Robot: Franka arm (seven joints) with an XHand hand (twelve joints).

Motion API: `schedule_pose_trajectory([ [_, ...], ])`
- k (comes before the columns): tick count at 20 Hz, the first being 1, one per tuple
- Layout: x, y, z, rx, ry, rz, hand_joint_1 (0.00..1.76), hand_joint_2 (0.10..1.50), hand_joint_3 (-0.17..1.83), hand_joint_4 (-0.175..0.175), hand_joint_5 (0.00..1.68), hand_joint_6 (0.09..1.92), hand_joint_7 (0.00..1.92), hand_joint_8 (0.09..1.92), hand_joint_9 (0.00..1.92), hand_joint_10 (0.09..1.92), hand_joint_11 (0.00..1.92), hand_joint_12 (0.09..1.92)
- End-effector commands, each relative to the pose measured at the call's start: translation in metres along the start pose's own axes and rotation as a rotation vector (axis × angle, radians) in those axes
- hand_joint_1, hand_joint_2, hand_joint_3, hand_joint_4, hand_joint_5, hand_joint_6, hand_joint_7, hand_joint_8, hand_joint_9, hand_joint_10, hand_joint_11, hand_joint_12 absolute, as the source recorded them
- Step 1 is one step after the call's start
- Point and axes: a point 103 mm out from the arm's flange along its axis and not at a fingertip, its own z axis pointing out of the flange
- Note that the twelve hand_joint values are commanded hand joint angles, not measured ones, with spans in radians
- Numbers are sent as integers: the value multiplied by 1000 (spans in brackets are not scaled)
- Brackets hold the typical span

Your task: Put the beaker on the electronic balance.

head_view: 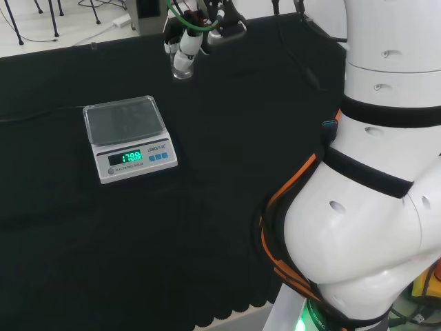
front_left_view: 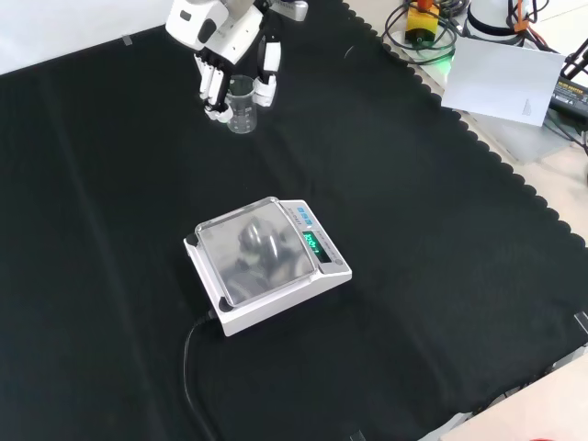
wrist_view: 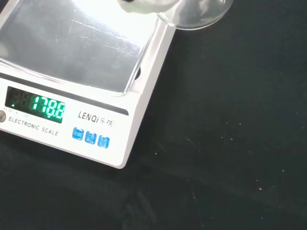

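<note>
The hand (front_left_view: pixel 220 41) has its fingers curled around a clear beaker (front_left_view: pixel 242 103), with fingers on one side of the glass and the thumb on the other. In the front view the beaker sits beyond the balance (front_left_view: pixel 268 265), well apart from it and a little to its left; its base is clear of the cloth (front_left_view: pixel 432 239). In the head view the hand (head_view: pixel 187 43) and beaker (head_view: pixel 182 67) are beyond the balance (head_view: pixel 129 138) and to its right.

The balance stands alone near the middle of the cloth, its steel pan bare and its green display lit, with blue buttons beside the display. A black cable (front_left_view: pixel 191 367) runs from its near left corner in the front view towards the cloth's near edge. Between the beaker and the balance there is bare cloth.

In the wrist view the balance (wrist_view: pixel 81 81) is close, and the beaker's rounded glass (wrist_view: pixel 201 14) shows just off the pan's corner.

In the front view, beyond the cloth's far right edge, lie cables (front_left_view: pixel 423 28) and a grey sheet (front_left_view: pixel 505 78).
</note>
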Motion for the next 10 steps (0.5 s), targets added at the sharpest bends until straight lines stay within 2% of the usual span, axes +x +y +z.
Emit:
schedule_pose_trajectory([
  [1,29,15,1,-1,-7,-50,1127,1147,-29,-131,938,1079,930,891,1121,754,1177,956],
  [6,48,30,4,3,-9,-90,1127,1147,-29,-131,938,1079,932,891,1122,754,1178,955],
  [10,75,57,7,12,-22,-128,1128,1147,-29,-131,938,1079,933,891,1122,754,1178,955],
])
